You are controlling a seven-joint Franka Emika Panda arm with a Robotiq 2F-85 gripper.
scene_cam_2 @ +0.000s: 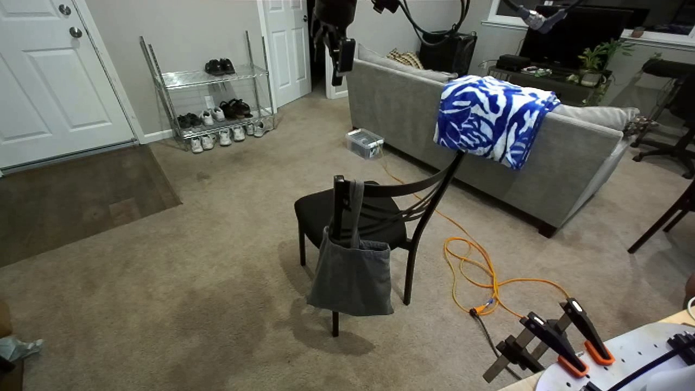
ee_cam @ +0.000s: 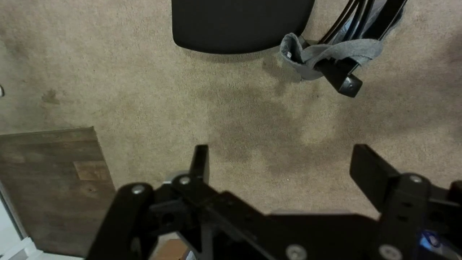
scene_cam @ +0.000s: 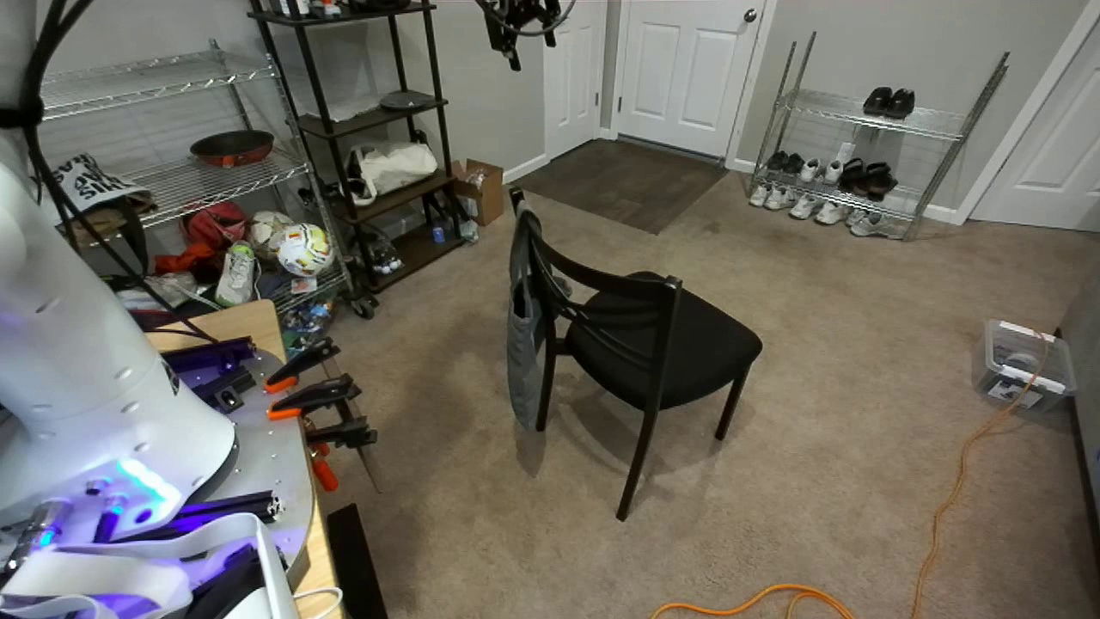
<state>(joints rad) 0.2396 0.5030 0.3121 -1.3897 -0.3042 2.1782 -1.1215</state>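
Observation:
My gripper (ee_cam: 281,151) stands open in the wrist view, its two black fingers far apart and only carpet visible between them. In an exterior view the gripper (scene_cam: 531,50) hangs high at the top edge, well above the floor, touching nothing. Nearest below it is a black chair (scene_cam: 679,344) with a curved slatted back. A grey cloth bag (scene_cam_2: 353,277) hangs by its strap from one back post of that chair. From above, the bag's strap (ee_cam: 346,50) loops around the post, and the chair seat (ee_cam: 242,25) is cut off by the top edge.
Clamps (scene_cam: 314,395) jut from the robot's table edge. Wire shelving (scene_cam: 172,189) and a dark shelf unit (scene_cam: 378,120) line the wall. A shoe rack (scene_cam_2: 212,81), grey sofa (scene_cam_2: 396,98), clear plastic bin (scene_cam_2: 365,144) and orange cord (scene_cam_2: 491,266) lie beyond the chair.

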